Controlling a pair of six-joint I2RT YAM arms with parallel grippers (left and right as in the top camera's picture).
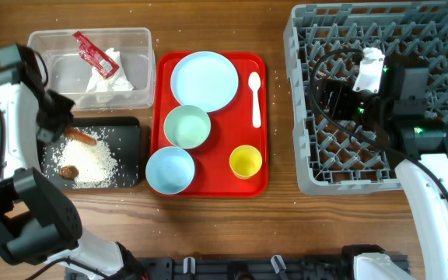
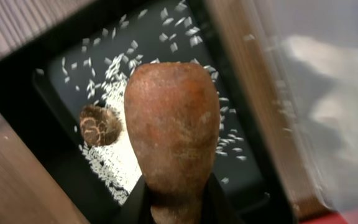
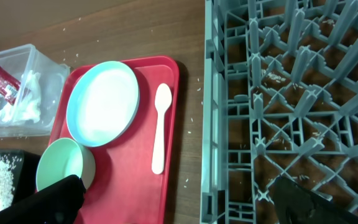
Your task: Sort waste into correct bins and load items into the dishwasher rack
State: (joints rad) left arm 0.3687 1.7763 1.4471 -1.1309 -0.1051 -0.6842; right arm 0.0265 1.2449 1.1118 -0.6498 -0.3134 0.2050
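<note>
While the left gripper (image 1: pixel 67 131) has its jaws pinched on one end of the orange carrot-like stick (image 2: pixel 173 124), the stick hangs over the black tray (image 1: pixel 131 128), near its top edge; cannot tell if the far end touches anything

White rice grains (image 1: pixel 92 159) spread across the black tray floor, small brown food lump (image 1: pixel 69 171) sits in them at the lower left, apart from the stick. A few loose grains on the desk (image 1: pixel 286 225) around the tray

Clear tub (image 1: pixel 142 39) sits just behind the black tray; red snack wrapper (image 1: pixel 90 53) and crumpled white napkin (image 1: pixel 111 78) are inside it, touching

Flat red tray (image 1: pixel 208 187) in the middle of the desk carries the pale blue plate (image 1: pixel 204 80) at the back, pale green bowl (image 1: pixel 187 126) below it, pale blue bowl (image 1: pixel 169 169) at the front left, yellow cup (image 1: pixel 246 162) at the front right, white plastic spoon (image 1: pixel 256 97) lying along the right side beside the plate

Right gripper (image 3: pixel 176 183) hovers over the left part of the grey dishwasher rack (image 1: pixel 442 31), jaws spread wide, nothing between them. Rack holds no dishes, only some stray rice grains among the pegs
</note>
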